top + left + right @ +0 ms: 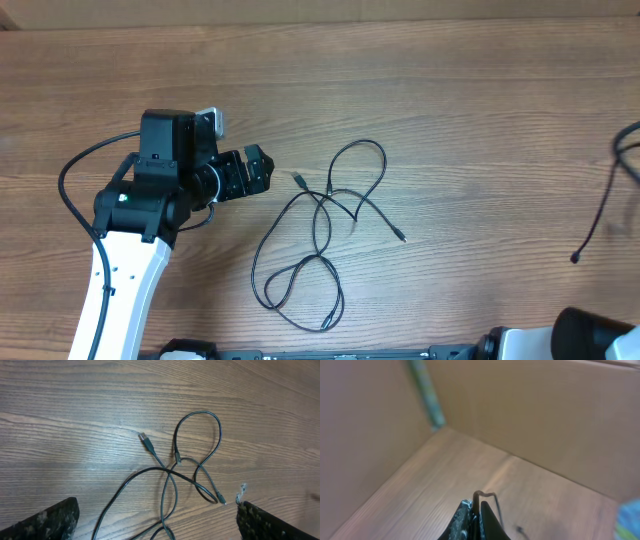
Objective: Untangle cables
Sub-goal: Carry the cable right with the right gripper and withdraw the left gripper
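The tangle (320,235) lies in the middle of the table (450,80), thin black cords looped over each other. The left gripper (266,170) is just beside it, with its jaws as wide as they go and nothing in them. The right gripper (475,507) is squeezed tight. A thin cord (485,493) seems to come out from its tip, so I think it has hold of that one. It may be the cord at the right edge of the table, well away from the tangle, but I can't be sure

The job now looks like picking one cord out. The best spot, I think, is the silver plug (145,438), because it lies alone on the wood and is nearest the left gripper. Go right down to the table, since the cord is so thin. Put one finger on each side, just behind the plug. Don't pinch where cords cross, or two will come along. Then pull slowly away from the loops, and stop if the whole tangle slides
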Available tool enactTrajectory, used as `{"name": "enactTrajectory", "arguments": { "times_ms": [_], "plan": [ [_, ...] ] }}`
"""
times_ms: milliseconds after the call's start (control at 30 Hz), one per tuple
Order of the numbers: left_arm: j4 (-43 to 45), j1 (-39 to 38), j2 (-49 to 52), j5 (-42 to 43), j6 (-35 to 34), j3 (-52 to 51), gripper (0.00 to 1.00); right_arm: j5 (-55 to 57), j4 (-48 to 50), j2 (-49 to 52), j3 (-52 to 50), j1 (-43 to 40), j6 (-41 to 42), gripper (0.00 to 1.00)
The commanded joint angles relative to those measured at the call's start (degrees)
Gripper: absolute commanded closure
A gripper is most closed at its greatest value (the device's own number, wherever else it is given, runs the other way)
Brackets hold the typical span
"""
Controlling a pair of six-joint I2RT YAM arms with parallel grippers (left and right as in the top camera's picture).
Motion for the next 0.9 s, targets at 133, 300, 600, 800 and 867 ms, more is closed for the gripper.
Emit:
{"name": "enactTrajectory", "arguments": {
  "times_ms": [133, 300, 600, 800, 867],
  "plan": [
    [0.02, 0.17, -0.63, -1.03, 1.09, 0.55, 0.00, -8.13, 0.70, 5.22, 0.33, -14.29, 2.54, 0.96],
    [0.02, 0.17, -0.63, -1.03, 1.07, 0.55, 0.00, -12.48, 0.79, 10.51, 0.33, -22.18, 2.56, 0.96],
    [0.02, 0.17, -0.63, -1.03, 1.09, 0.55, 0.00, -26.73, 5.99, 20.83, 0.33, -38.14, 2.58, 0.96],
    [0.02, 0.17, -0.63, -1.03, 1.09, 0.55, 0.00, -33.94, 5.73, 27.08, 0.33, -47.98, 7.19, 0.96],
    [0.02, 0.17, -0.63, -1.03, 1.09, 0.55, 0.00, -37.31, 5.01, 28.68, 0.33, -50.01, 7.13, 0.96]
  ]
}}
